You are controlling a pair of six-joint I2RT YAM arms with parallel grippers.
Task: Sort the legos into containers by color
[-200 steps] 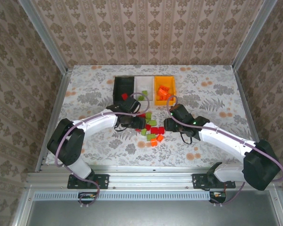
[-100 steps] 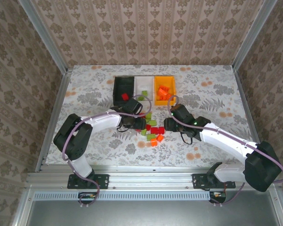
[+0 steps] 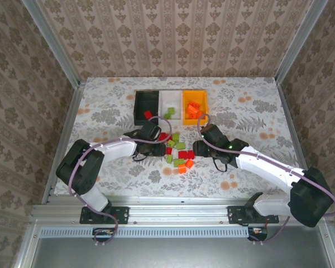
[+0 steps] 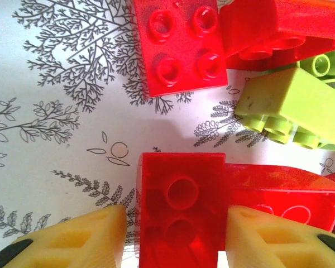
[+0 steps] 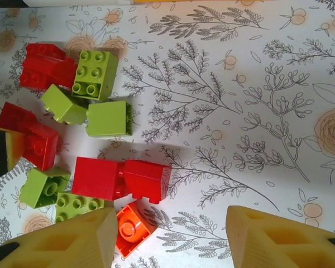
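Down at the table, the left gripper (image 4: 175,219) sets its yellow fingers (image 4: 89,234) either side of a translucent red brick (image 4: 181,184) lying hollow side up; whether they pinch it I cannot tell. Other red and lime legos (image 4: 290,106) crowd close by, one red touching it. The right gripper (image 5: 170,223) stands open over the patterned table (image 5: 257,111), an orange brick (image 5: 131,229) by its left finger, and open tabletop stretches to the right. I count five lime bricks (image 5: 95,72) there. Beyond the pile sit three joined bins: the black bin (image 3: 145,100) holding one red, the white bin (image 3: 171,99), and the orange-yellow bin (image 3: 196,95) holding several orange.
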